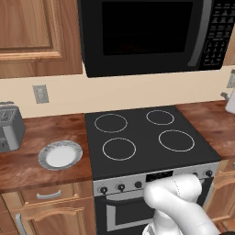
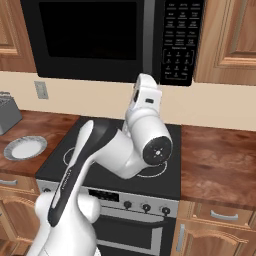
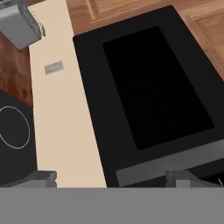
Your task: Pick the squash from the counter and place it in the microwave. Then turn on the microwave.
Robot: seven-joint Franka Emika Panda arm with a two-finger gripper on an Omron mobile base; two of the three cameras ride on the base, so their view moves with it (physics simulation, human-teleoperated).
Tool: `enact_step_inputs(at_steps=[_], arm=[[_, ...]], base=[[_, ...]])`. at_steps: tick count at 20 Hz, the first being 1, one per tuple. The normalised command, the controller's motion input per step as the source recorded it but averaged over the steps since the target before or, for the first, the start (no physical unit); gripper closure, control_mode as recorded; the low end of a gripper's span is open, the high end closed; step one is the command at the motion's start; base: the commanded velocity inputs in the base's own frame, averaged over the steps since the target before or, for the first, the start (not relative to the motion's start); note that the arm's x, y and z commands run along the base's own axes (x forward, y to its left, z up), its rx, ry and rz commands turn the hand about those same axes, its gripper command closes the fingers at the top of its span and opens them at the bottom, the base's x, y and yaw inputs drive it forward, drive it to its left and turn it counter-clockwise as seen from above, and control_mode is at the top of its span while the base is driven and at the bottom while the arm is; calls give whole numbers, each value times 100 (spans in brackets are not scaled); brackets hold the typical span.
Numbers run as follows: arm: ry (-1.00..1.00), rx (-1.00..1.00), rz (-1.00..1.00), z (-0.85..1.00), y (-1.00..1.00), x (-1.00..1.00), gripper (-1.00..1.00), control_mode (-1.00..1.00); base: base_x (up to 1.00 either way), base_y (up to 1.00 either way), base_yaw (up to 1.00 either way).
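The squash is out of view. The microwave (image 1: 142, 34) (image 2: 90, 37) (image 3: 153, 87) hangs above the stovetop with its dark glass door closed, its grey handle (image 1: 202, 34) (image 3: 170, 162) and keypad (image 2: 180, 40) on the right side. My gripper (image 3: 114, 179) is raised in front of the microwave door and faces it, close to the handle. Its fingertips (image 3: 41, 178) stand wide apart, open, with nothing between them. The wood-grain counter (image 1: 46, 128) (image 2: 220, 160) runs on both sides of the stove.
A grey-rimmed white plate (image 1: 60, 154) (image 2: 25, 147) lies on the left counter beside a grey toaster (image 1: 9, 126) (image 3: 19, 24). The black stovetop (image 1: 147, 137) sits over the steel-fronted oven (image 1: 124, 206). Part of my own white arm shows in front of the right counter.
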Motion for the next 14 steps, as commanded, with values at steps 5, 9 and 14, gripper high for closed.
enact_step_inputs(at_steps=[5, 9, 14], arm=[[0, 5, 0, 0, -12, 21, -100, -100], [0, 1, 0, 0, -21, 16, -100, -100], [0, 0, 0, 0, -20, 13, -100, -100]], base=[[0, 0, 0], [0, 0, 0], [0, 0, 0]])
